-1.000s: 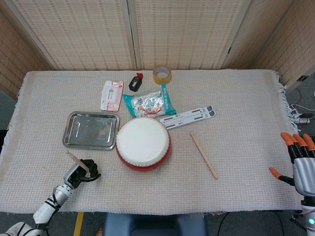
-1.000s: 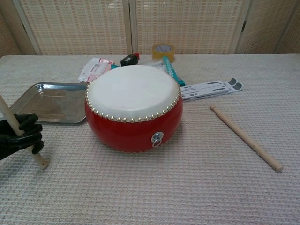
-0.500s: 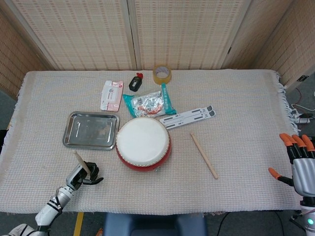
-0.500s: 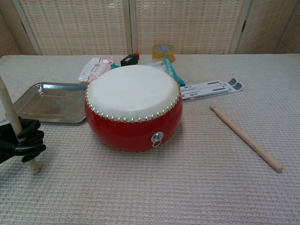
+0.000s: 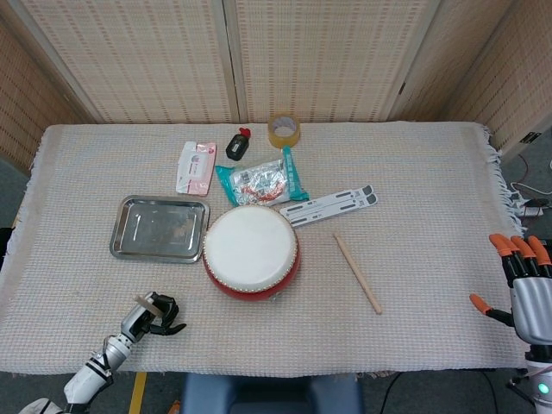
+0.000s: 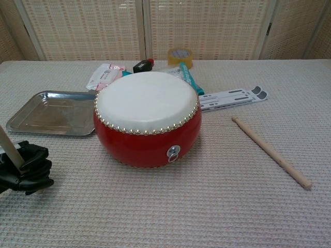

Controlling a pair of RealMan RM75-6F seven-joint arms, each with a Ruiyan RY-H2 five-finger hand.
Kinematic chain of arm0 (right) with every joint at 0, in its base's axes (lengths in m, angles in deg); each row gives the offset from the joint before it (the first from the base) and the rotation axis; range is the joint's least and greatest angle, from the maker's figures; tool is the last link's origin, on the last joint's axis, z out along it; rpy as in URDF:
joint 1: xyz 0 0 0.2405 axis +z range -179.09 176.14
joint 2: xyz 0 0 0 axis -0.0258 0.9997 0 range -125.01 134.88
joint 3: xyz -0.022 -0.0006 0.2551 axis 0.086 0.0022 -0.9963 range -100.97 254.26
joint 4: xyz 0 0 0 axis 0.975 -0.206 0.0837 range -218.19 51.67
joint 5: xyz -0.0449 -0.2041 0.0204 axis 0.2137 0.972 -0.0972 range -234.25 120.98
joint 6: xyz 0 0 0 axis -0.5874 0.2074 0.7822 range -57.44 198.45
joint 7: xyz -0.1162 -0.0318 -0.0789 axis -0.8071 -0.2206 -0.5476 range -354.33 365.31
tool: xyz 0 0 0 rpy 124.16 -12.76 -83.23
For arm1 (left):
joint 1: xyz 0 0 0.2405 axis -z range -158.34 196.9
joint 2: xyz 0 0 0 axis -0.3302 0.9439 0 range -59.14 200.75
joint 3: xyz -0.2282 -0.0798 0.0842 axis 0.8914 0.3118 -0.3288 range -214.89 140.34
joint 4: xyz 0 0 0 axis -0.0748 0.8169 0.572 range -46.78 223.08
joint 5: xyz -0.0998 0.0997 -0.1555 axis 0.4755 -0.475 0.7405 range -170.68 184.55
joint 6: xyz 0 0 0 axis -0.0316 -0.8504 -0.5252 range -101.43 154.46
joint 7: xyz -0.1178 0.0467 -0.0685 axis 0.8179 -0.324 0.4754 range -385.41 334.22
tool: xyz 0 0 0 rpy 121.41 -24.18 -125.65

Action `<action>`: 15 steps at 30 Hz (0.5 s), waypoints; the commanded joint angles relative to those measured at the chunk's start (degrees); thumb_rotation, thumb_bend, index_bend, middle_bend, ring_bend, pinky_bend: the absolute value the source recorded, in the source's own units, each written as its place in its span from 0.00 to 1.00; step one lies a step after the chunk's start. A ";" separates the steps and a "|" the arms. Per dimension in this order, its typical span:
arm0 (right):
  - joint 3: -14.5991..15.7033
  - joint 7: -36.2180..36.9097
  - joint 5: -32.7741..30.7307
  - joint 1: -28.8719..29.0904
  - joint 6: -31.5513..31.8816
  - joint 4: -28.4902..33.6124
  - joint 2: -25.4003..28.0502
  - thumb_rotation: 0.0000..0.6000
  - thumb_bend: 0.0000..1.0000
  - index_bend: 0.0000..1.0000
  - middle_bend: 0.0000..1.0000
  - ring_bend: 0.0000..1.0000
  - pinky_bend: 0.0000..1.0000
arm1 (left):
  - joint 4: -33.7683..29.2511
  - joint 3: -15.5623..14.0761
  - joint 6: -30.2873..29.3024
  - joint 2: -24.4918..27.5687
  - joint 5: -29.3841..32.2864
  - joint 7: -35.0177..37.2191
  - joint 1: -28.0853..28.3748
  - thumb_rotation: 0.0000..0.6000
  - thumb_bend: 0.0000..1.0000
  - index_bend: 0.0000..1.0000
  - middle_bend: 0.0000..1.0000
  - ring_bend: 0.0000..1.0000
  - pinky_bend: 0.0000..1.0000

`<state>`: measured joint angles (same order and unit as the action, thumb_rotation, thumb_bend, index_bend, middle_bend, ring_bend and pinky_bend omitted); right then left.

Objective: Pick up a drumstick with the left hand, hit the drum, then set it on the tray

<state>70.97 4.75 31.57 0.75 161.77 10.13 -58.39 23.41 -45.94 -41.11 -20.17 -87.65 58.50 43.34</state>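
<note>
- L hand (image 6: 25, 169) sat at the near edge of the table, about 8 o'clock from the drum (image 6: 147, 119). Its black fingers were wrapped round a drumstick (image 6: 10, 147), so it was gripping the stick.
- The stick stood nearly straight up in that hand, top end leaning a bit away from the drum. Its bottom tip was hidden behind the fingers.
- From the L hand the drum lay at about 2 o'clock, near but not touching. My guess: the stick's long end had to tip over toward 2 o'clock to hit the white skin.
- The tray (image 5: 160, 228) lay at about 12 o'clock from the L hand, just beside the drum's left side.
- R hand (image 5: 524, 289) was far off at 3 o'clock, fingers spread, holding nothing. L hand was much nearer the drum.
- A 2nd stick (image 5: 357, 272) lay flat at the drum's 3 o'clock, nothing touching it.
</note>
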 commanded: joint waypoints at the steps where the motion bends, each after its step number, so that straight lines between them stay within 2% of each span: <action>1: 0.02 0.00 0.01 -0.02 0.02 0.00 0.00 1.00 0.06 0.11 0.12 0.00 0.05 | 0.39 -0.14 0.01 -0.38 0.19 -0.25 -0.22 1.00 0.23 0.87 0.88 0.82 0.77; 9: 0.03 0.16 0.07 -0.11 0.21 -0.22 -0.11 1.00 0.06 0.11 0.12 0.00 0.05 | 0.91 0.39 0.27 -1.54 1.27 -1.98 -0.51 1.00 0.35 0.92 0.94 0.88 0.88; 15: -0.02 0.33 -0.02 -0.16 0.30 -0.38 -0.14 1.00 0.06 0.11 0.12 0.00 0.05 | 0.50 1.12 1.03 -1.73 2.06 -3.28 -0.13 1.00 0.36 0.93 0.96 0.89 0.90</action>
<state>70.95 5.07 31.56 0.59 162.07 9.76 -58.53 23.96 -44.90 -40.14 -21.88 -85.66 55.27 43.15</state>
